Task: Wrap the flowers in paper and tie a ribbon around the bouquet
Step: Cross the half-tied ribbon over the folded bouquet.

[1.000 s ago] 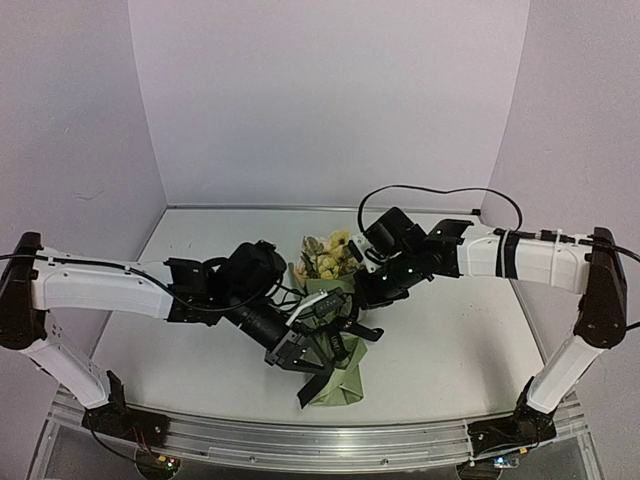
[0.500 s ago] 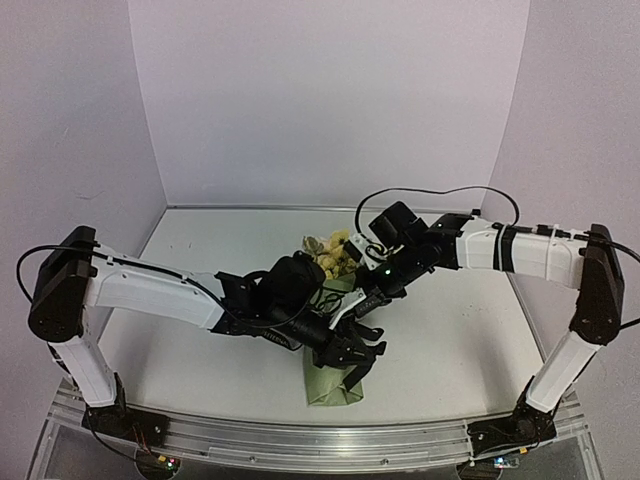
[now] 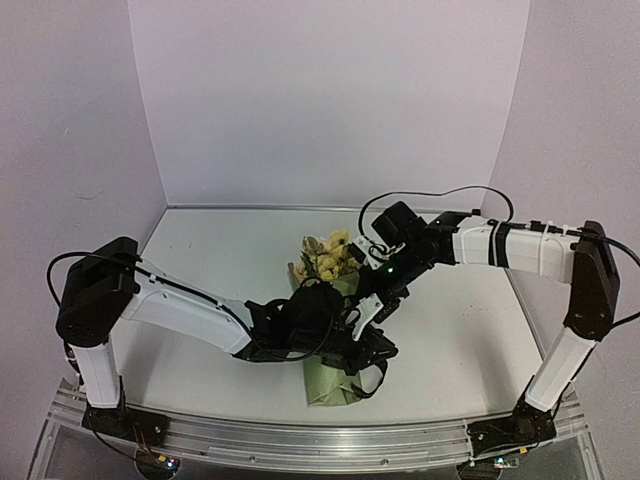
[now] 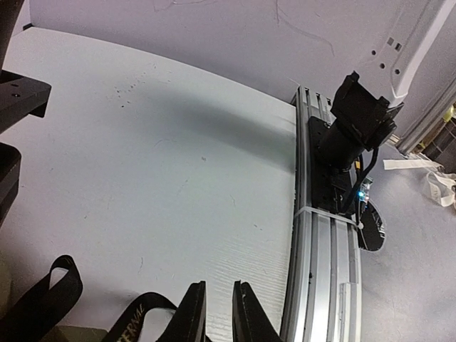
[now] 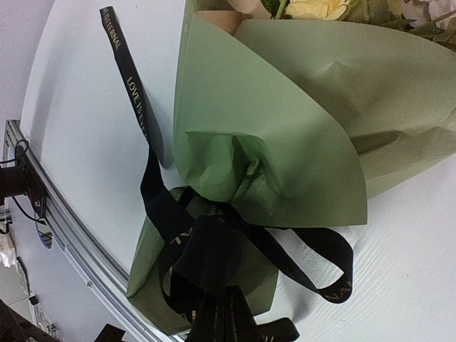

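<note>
Table carries the bouquet near its front edge, olive paper coned round the flowers at the far end. Black ribbon loops the narrow waist — its strands gather into the right gripper, clamped on them. Left gripper sits beside the bouquet's foot, jaws a narrow slit, empty.

A bouquet lies mid-table, its flowers toward the far wall and its narrow end toward the near edge. A ribbon loops around its lower half, tails lying on the table beside it. The left gripper is at the bouquet's right side, with the right gripper just behind it.
</note>
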`<state>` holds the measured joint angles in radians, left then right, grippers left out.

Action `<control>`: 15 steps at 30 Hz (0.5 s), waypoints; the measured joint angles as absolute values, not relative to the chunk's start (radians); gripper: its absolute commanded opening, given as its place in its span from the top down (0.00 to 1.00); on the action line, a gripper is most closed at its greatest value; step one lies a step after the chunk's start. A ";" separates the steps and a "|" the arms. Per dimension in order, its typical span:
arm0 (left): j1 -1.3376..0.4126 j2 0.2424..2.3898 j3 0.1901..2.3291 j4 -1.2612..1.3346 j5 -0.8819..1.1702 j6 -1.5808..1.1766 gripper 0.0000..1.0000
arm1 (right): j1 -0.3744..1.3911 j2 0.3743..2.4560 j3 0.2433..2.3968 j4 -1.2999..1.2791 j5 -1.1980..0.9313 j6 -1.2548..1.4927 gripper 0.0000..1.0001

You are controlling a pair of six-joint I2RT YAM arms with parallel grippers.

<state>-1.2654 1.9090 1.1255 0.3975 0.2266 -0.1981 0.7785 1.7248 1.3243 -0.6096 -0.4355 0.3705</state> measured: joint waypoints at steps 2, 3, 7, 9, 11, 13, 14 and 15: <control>-1.271 1.921 1.126 0.423 0.204 -0.198 0.79 | 0.776 1.725 1.324 -0.613 -0.435 0.368 1.00; -1.271 1.924 1.126 0.432 0.195 -0.198 0.74 | 0.775 1.725 1.324 -0.614 -0.435 0.367 1.00; -1.271 1.926 1.124 0.466 0.174 -0.207 0.55 | 0.774 1.725 1.327 -0.617 -0.438 0.367 1.00; -1.271 1.920 1.114 0.484 0.165 -0.214 0.50 | 0.775 1.725 1.333 -0.618 -0.440 0.367 1.00; -1.270 1.897 1.090 0.491 0.158 -0.225 0.47 | 0.777 1.725 1.336 -0.618 -0.443 0.367 1.00; -1.269 1.854 1.053 0.491 0.152 -0.241 0.46 | 0.784 1.725 1.337 -0.619 -0.443 0.367 1.00; -1.269 1.822 1.029 0.491 0.146 -0.250 0.46 | 0.788 1.725 1.337 -0.621 -0.443 0.367 1.00; -1.269 1.785 1.004 0.490 0.138 -0.259 0.46 | 0.791 1.725 1.337 -0.622 -0.441 0.367 1.00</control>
